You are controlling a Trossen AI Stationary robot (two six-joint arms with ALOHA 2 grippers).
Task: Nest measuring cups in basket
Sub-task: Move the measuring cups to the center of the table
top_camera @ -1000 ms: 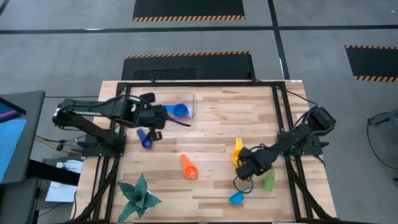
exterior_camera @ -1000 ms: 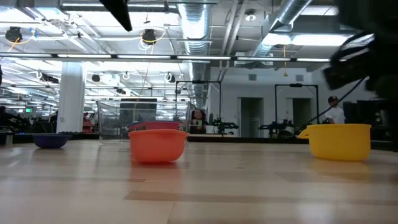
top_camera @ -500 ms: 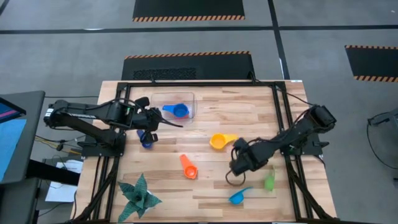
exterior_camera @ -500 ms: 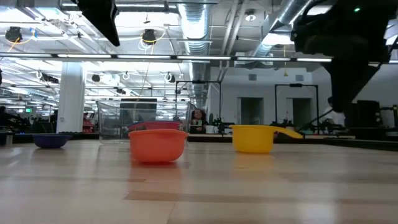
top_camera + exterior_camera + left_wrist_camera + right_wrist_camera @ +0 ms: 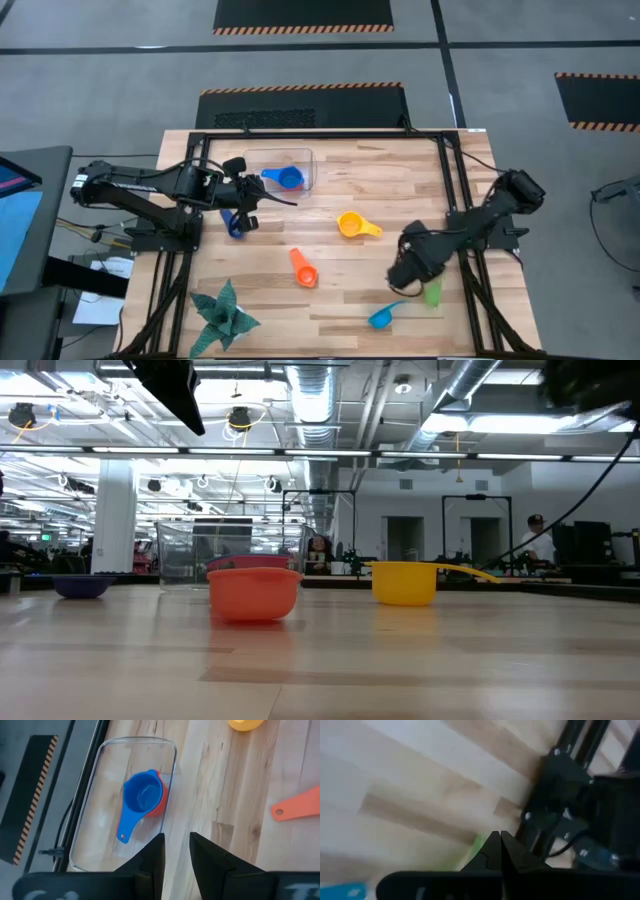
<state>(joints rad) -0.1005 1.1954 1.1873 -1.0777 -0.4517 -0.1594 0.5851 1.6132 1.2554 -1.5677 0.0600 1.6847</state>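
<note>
High view, basket: the basket [image 5: 282,170] sits at the worktop's far edge, left of middle, with a blue cup [image 5: 288,179] inside it.
High view, loose cups: a yellow cup [image 5: 353,225] lies near the worktop's middle, an orange cup [image 5: 303,268] nearer the front, a green cup [image 5: 432,292] by the right edge, a light blue cup [image 5: 381,317] at the front edge, and a dark blue cup [image 5: 234,222] by the left edge.
High view, arms: the left gripper [image 5: 246,196] hangs between the basket and the dark blue cup; the right gripper [image 5: 402,274] hangs just beside the green cup.
Low view: the orange cup [image 5: 253,591] and yellow cup [image 5: 404,582] both stand upright, empty, apart.
Left wrist view: fingers [image 5: 152,857] a little spread, holding nothing; the blue cup [image 5: 140,801] is nested in a red cup [image 5: 160,801] in the basket [image 5: 165,780].
Right wrist view: fingers [image 5: 492,851] pressed together, empty, over the green cup [image 5: 476,846].
Risk 1: 5 cups are still loose; picking a small one before a bigger one would spoil the nesting.
Risk 2: closed fingers coming down on the green cup could knock it off the right edge.
Risk 3: the light basket may slide if a cup catches its rim.
</note>
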